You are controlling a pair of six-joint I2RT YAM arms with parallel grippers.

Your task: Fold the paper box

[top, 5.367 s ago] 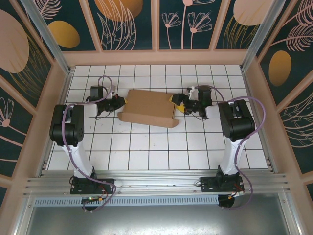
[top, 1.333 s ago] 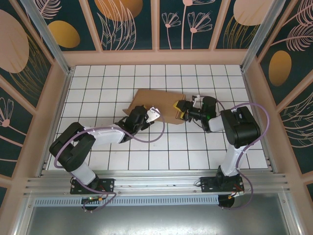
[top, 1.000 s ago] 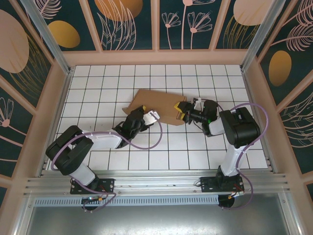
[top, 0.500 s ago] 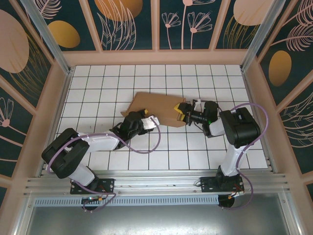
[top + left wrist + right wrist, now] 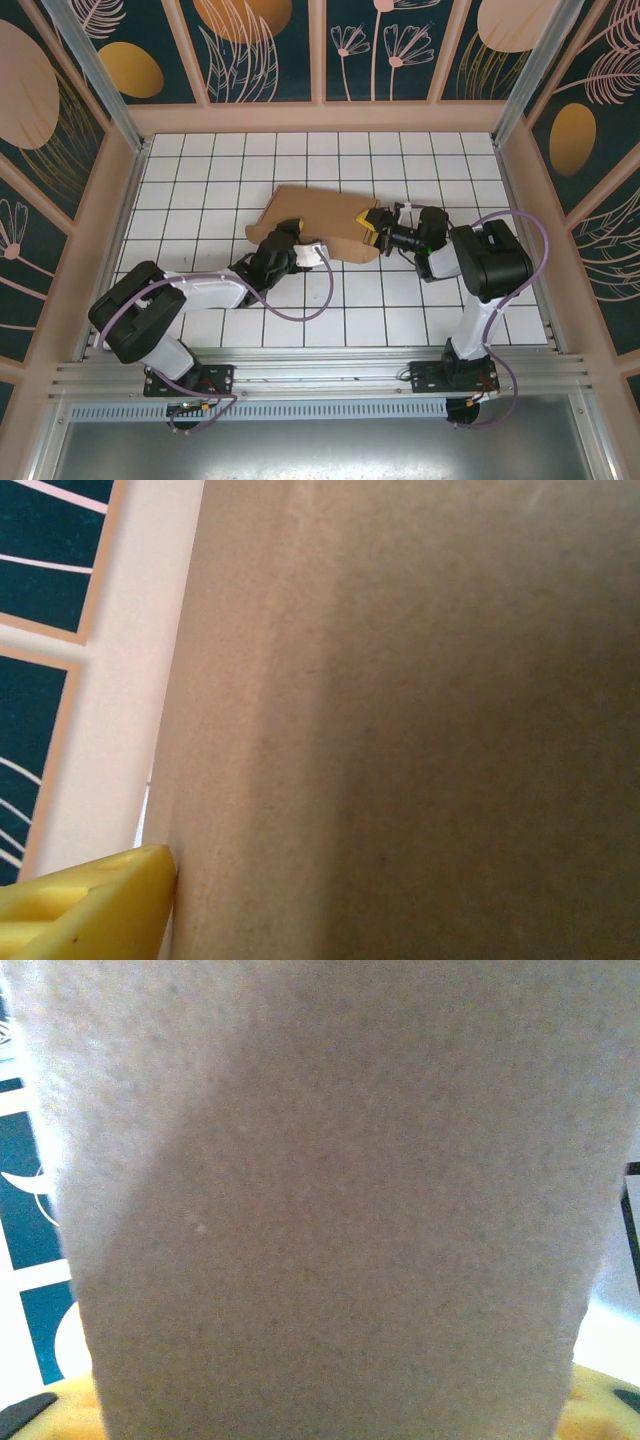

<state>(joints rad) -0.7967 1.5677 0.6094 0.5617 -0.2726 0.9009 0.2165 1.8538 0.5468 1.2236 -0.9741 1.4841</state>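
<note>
White tiled surface [image 5: 400, 300] with the paper box [image 5: 320, 212] just beyond its centre. Right pincer [image 5: 372, 222] clamped on the box's right edge. Left pincer [image 5: 285, 236] at the near-left edge, one yellow fingertip [image 5: 90, 905] touching cardboard; its fingers are apart.

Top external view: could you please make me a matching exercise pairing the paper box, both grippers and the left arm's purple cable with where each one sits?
Things:
1. paper box
2. left gripper
3. right gripper
4. purple cable of the left arm

Places:
a. at the box's right end
b. lying mid-table on the white tiles
c. looping over tiles nearer the bases than the box
d. at the box's near-left edge

Pairs: 1-b, 2-d, 3-a, 4-c
</note>
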